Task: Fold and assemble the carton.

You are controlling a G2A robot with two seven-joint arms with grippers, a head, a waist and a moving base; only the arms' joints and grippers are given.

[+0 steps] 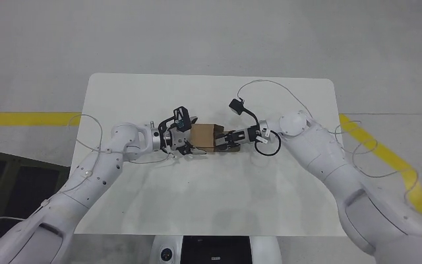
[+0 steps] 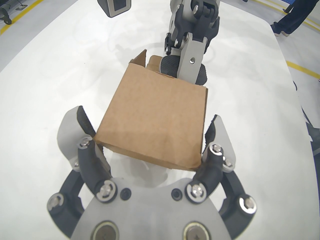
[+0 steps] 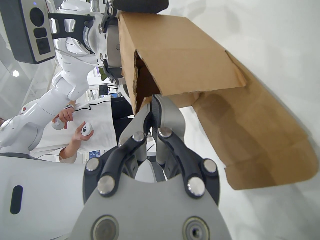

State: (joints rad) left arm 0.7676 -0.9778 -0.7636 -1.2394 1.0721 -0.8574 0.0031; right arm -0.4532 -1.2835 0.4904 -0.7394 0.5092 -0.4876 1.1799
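Cardboard carton held at one end — open left gripper straddles its near end; right gripper pinches the far edge.

carton: at your counter's centre, between both arms.
left end effector: straddles your carton's left end.
right end effector: at its right end, on a flap edge.

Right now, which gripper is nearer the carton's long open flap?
Right. The right gripper sits at the open end beside the flap; the left gripper straddles the opposite end of the carton.
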